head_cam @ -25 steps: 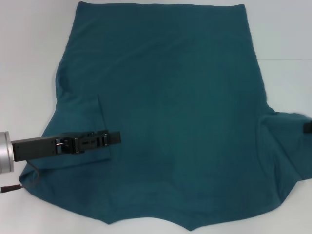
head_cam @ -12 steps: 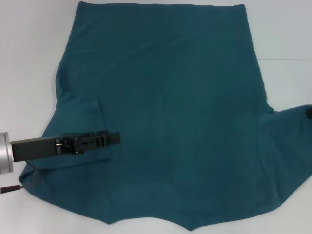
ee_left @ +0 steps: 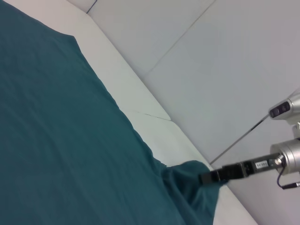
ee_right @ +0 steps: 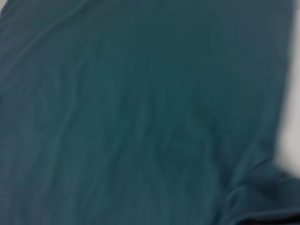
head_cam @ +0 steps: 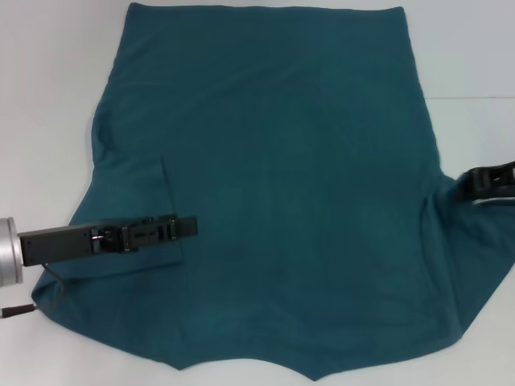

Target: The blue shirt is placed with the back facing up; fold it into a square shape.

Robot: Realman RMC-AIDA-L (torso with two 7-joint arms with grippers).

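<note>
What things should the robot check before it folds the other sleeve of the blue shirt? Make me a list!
1. Blue shirt lies back up, no lettering showing: ok.
2. Left sleeve folded onto the body: ok, with the left gripper resting over it.
3. Right sleeve folded in: not ok, it sticks out sideways.
4. Right gripper at the right sleeve's edge: ok; the left wrist view shows cloth bunched at its tip.
5. Right gripper's hold on the cloth: ok, closed on the sleeve.
6. Hem straight at the far edge: ok.
</note>
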